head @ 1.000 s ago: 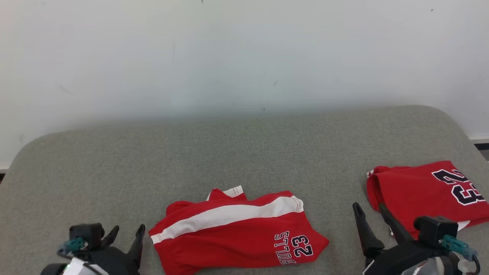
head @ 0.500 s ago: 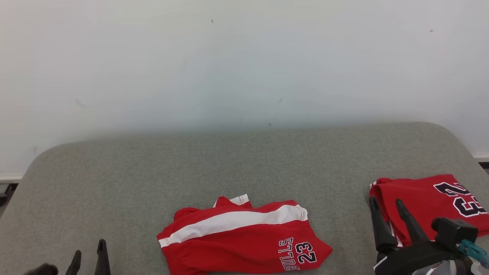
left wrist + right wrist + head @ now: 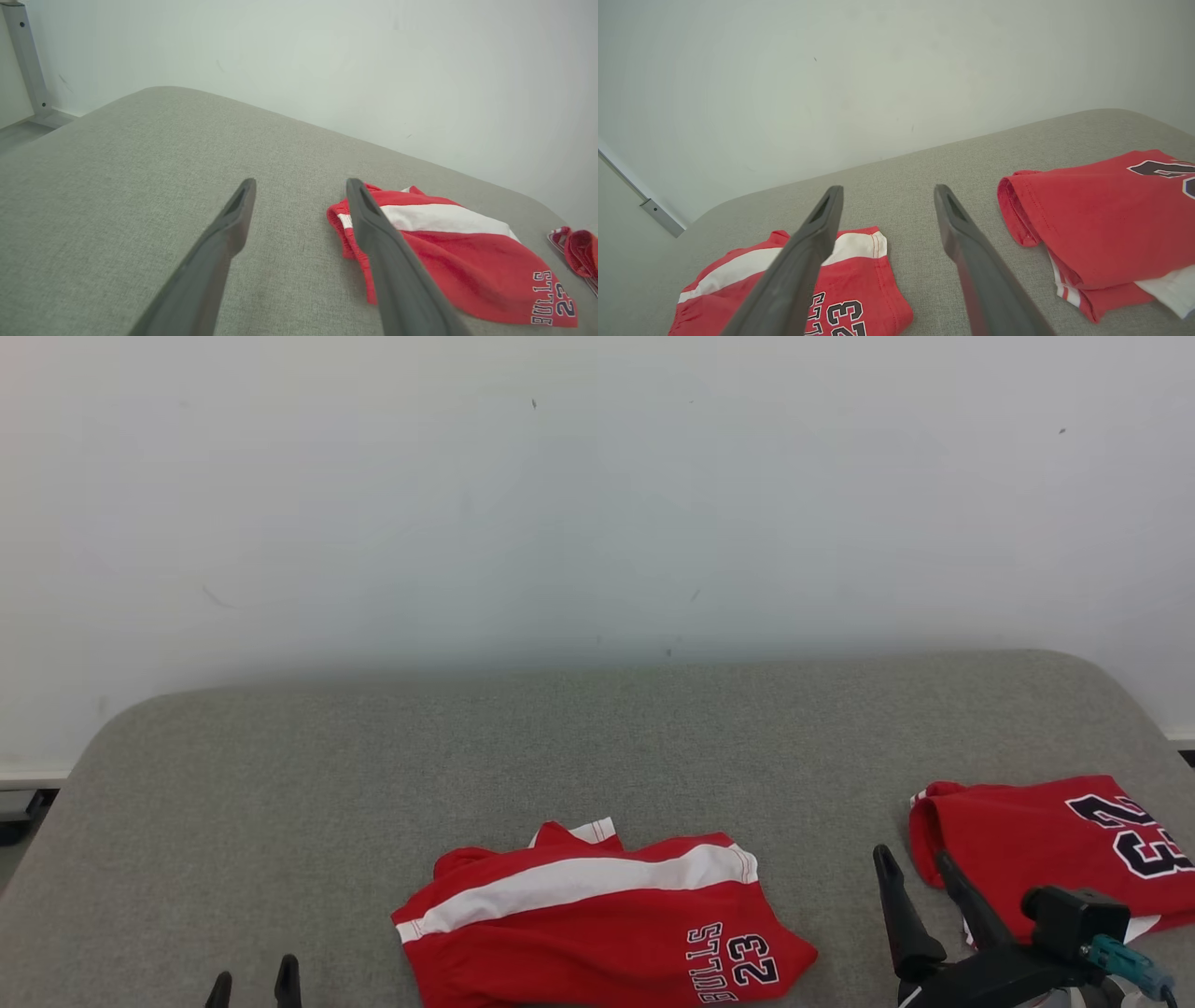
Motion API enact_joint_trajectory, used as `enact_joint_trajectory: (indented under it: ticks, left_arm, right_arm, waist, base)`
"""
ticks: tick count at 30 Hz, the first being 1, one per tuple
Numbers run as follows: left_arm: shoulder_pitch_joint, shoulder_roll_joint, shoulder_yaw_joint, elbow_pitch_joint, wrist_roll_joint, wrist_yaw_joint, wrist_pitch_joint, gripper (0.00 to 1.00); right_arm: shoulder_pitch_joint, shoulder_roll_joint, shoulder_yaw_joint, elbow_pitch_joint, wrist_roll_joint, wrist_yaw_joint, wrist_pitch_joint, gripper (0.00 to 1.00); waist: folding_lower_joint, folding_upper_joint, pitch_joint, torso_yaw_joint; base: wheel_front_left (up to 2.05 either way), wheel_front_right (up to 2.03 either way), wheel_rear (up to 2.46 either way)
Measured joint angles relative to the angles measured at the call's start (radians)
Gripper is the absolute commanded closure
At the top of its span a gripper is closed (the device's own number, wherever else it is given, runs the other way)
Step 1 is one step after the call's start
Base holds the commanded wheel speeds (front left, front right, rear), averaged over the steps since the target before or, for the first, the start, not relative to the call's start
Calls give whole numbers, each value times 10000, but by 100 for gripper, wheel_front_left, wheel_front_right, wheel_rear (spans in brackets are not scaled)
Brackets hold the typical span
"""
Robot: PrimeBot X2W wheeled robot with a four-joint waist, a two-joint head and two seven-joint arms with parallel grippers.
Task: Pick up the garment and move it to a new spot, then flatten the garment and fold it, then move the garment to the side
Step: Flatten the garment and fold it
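Note:
The garment, red shorts with a white stripe and "BULLS 23" print, lies loosely bunched at the front middle of the grey padded table. My left gripper is open at the bottom edge, left of the shorts and apart from them. In the left wrist view the left gripper has nothing between its fingers, and the shorts lie to its right. My right gripper stands open between the shorts and a folded jersey. The right gripper hangs above bare table, holding nothing, with the shorts at lower left.
A folded red jersey with a dark "23" rests at the table's right edge, also seen as the jersey in the right wrist view. A pale wall rises behind the table. The table's corners are rounded.
The head camera has tilted up, so everything sits lower in view. My left gripper has drawn back to the bottom edge. The right gripper has shifted slightly and stays open.

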Motion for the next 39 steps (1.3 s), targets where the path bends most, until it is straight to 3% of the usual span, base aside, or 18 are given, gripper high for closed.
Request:
enact_joint_trajectory:
  ticks: [26, 33, 39]
  left_arm:
    - [778, -479, 1227, -1831, 1335, 0, 1764, 0]
    - [457, -397, 1106, -1850, 1319, 2, 2777, 0]
    - [-1075, -408, 345, -1225, 1018, -121, 4454, 0]
  right_arm:
    - [-34, -61, 176, 63, -15, 13, 188, 0]
    - [-964, -366, 627, 337, -58, 360, 1108, 0]
    - [-2282, -911, 1151, 1283, -198, 562, 2711, 0]
  waist:
    - [1, 1, 407, -198]
    - [1, 0, 653, -132]
    - [2, 2, 1030, 16]
  base:
    - [0, 0, 0]
    - [0, 0, 0]
    - [0, 0, 0]
